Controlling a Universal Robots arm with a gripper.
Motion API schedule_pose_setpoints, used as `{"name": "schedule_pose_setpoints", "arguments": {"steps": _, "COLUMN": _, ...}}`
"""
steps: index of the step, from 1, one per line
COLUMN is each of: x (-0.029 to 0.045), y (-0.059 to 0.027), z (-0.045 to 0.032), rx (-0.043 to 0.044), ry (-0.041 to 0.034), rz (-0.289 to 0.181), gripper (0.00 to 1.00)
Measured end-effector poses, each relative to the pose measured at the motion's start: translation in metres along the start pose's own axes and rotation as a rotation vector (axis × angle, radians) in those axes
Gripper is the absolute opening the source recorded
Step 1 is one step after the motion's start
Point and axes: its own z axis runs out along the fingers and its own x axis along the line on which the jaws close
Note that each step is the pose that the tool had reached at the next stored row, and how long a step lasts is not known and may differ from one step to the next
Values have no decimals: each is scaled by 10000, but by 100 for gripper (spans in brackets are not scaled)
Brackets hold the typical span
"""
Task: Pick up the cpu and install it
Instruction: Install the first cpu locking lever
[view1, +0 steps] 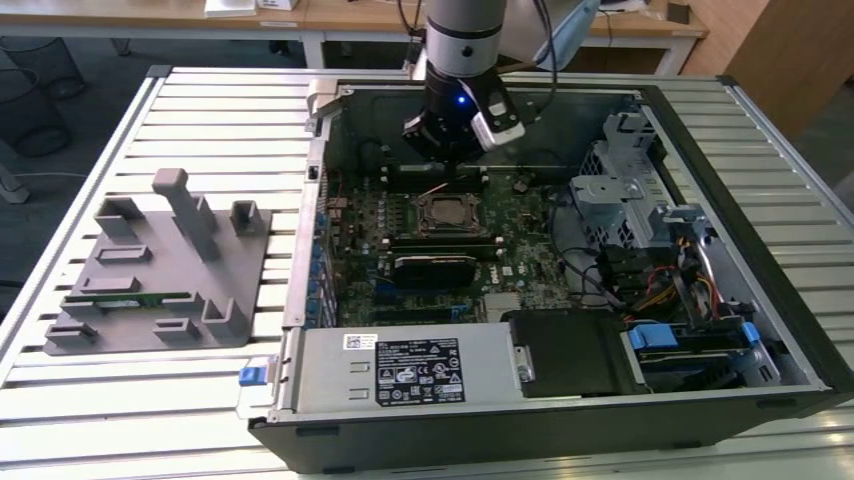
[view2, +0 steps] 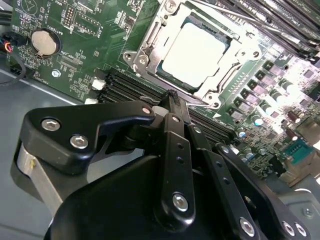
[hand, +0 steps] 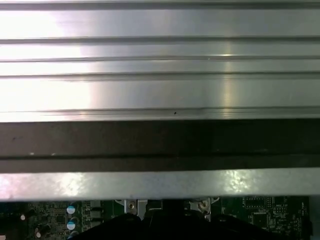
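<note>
Item: open computer case (view1: 747, 330) lying on a slatted metal table (view1: 200, 110); motherboard (view1: 514, 255) exposed inside.

Cpu (view2: 194, 50): silver-topped square chip seated in the metal-framed socket (view2: 150, 47) on the motherboard; in the exterior view (view1: 447, 212) it lies near the board's centre, at about 6 o'clock from the arm's wrist. The socket frame's lever and plate surround it; whether the frame is latched cannot be told.

Gripper (view2: 172, 95): black linkage fingers brought together to a single tip, nothing between them. The tip hangs above the memory slots (view2: 125, 87) just beside the socket, apart from the cpu. In the exterior view the gripper (view1: 447, 150) sits over the far part of the case, at 12 o'clock from the socket.

Coin cell battery (view2: 45, 42): round, silver, at 9 o'clock from the cpu in the second wrist view.

Grey fixture tray (view1: 154, 270): on the table at 9 o'clock from the case, well apart; a green memory stick (view1: 127, 298) lies in it.

Power supply (view1: 400, 370): at the case's near edge, 6 o'clock from the socket.

Drive cage (view1: 627, 195): at 3 o'clock from the socket.
</note>
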Motion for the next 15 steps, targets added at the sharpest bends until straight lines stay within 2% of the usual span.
{"name": "schedule_pose_setpoints", "arguments": {"steps": 5, "x": -20, "y": 22, "z": 22, "rx": -1, "ry": 0, "rz": -7, "gripper": 11}}
{"name": "schedule_pose_setpoints", "arguments": {"steps": 15, "x": -93, "y": 36, "z": 121, "rx": 5, "ry": 0, "rz": -11, "gripper": 11}}
